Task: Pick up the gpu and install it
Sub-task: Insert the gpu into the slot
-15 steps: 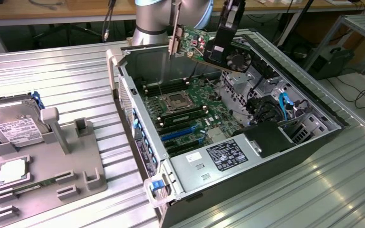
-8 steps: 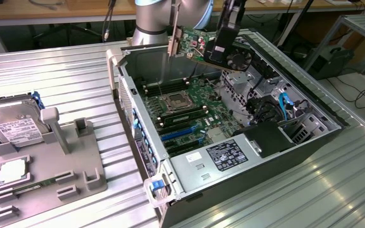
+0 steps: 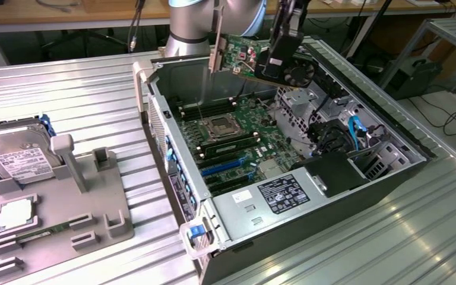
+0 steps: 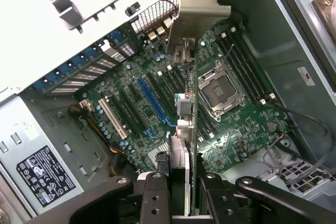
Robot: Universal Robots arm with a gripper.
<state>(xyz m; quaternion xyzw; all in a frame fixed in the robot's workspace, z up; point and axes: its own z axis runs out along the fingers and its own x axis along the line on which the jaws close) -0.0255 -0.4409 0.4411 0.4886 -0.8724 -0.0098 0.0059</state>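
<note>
The gpu is a thin, flat green card with a black fan cooler on one face and a shiny silver metal bracket at one end. It hangs in the air over the open black and grey metal computer case. The black gripper is clamped on it, one finger pressed to each flat face, so the card stands on its edge. The smooth, round grey arm reaches down from above. Under the card lies the bumpy green motherboard, with a square silver processor socket and a long blue slot. The case rests on a ribbed, shiny metal tabletop. A silver hard drive with a white label sits well apart, toward the exterior view's left.
</note>
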